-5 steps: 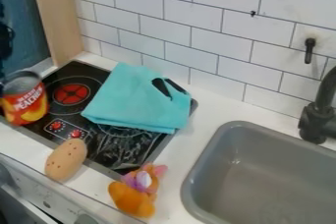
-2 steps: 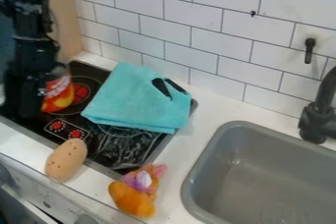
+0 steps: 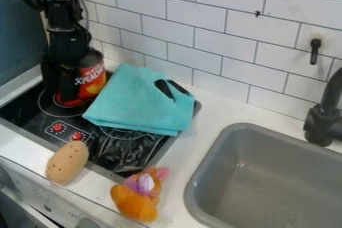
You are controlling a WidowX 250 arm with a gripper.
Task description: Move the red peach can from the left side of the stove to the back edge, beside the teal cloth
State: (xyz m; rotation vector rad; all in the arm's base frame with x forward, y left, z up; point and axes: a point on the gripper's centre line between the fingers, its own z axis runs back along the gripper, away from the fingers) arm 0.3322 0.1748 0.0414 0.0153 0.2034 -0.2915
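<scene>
The gripper point(image 3: 61, 79) hangs down over the upper left of the black stovetop, close against the left side of a red and yellow can point(image 3: 91, 80). Part of the can is hidden behind it. The can stands upright on the rear left burner. Just right of the can lies a folded turquoise cloth point(image 3: 130, 104) with two black marks, spread over the stovetop's right side.
A brown potato-like toy point(image 3: 67, 162) lies at the front edge of the stovetop point(image 3: 21, 111). An orange plush toy point(image 3: 135, 202) is on the white counter point(image 3: 190, 147), left of the grey sink point(image 3: 267, 187). A black faucet point(image 3: 325, 122) rises behind the sink, before the tiled wall.
The arm has come in from the upper left and moved right. The can has shifted right and back, from the left edge onto the rear burner. The wooden panel behind is now mostly hidden by the arm.
</scene>
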